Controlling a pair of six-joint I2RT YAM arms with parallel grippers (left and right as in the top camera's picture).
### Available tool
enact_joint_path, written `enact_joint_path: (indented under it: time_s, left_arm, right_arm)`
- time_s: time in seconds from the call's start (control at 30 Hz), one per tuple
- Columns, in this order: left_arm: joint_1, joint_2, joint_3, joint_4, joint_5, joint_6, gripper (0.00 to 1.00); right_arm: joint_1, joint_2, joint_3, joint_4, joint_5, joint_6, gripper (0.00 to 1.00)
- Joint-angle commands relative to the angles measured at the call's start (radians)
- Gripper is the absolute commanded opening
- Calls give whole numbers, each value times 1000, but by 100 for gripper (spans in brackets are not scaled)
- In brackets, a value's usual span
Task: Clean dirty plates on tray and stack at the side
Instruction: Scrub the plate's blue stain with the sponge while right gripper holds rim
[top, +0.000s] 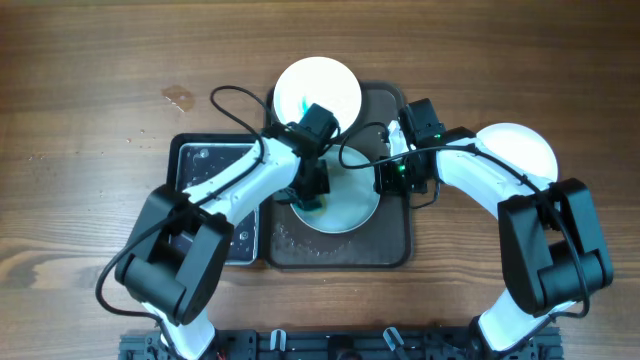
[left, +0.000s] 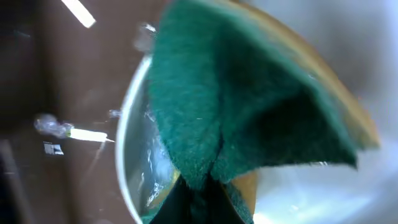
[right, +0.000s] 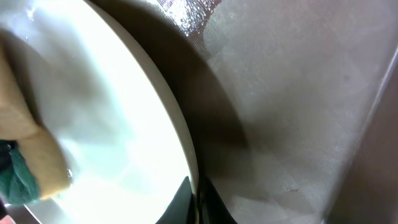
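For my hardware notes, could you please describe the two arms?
The left arm and right arm have white shells with bulky black joint housings. Thin black cables loop near both wrists. A green light glows at the right wrist.

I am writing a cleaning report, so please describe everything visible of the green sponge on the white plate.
The green sponge has a rough dark-green scouring face over a yellow-tan foam layer. It is bent into a fold, and the left gripper, shut, pinches it there. It rests on the round white plate lying on the dark brown tray.
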Motion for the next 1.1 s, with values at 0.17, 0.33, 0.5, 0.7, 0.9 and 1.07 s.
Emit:
enact_joint_path:
  time_s: [0.17, 0.33, 0.5, 0.7, 0.9, 1.07]
  left_arm:
    - [16, -8, -20, 125, 146, 23, 4]
    - [-31, 32, -20, 287, 403, -11, 4]
    - [-100, 80, -20, 341, 405, -15, 4]
    - [-117, 105, -20, 328, 408, -24, 4]
    - [-65, 103, -20, 182, 250, -3, 4]
    - [-8, 82, -20, 28, -16, -3, 4]
  right_arm:
    - [-14, 13, 1, 12, 33, -3, 4]
    - [-13, 13, 1, 11, 33, -18, 4]
    - [-13, 13, 1, 8, 33, -28, 4]
    - [-14, 13, 1, 5, 33, -28, 4]
    - [-14, 13, 1, 4, 33, -28, 4]
    - [-14, 13, 1, 3, 33, -28, 4]
